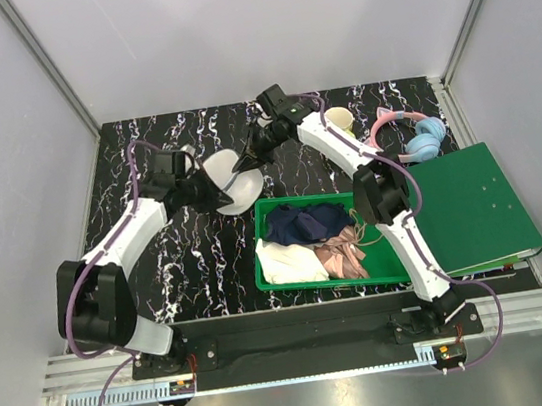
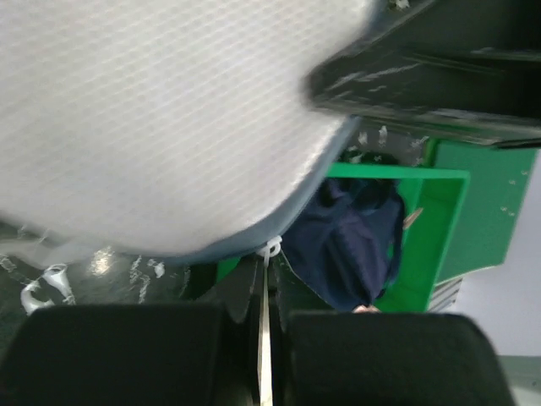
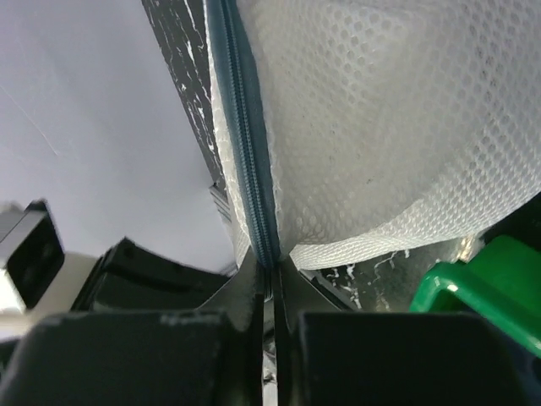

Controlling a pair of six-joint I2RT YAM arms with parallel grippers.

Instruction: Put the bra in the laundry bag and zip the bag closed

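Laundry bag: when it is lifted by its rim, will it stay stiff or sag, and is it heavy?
Probably light: the laundry bag is thin open mesh. It likely keeps its dome, since it looks rounded while pinched at the rim. The zipper seems the firmest hold.

The black tabletop (image 1: pixel 199 264), veined with white marbling, carries a green plastic tray (image 1: pixel 281 202) of clothes near its front middle. Just right of the tray lies a closed green ring binder (image 1: pixel 473 205). Behind that, pink-and-blue headphones (image 1: pixel 413 137) and a pale yellow mug (image 1: pixel 339 118) sit near the back. Whether the mesh laundry bag (image 1: pixel 233 183) touches the tabletop, I can't tell.
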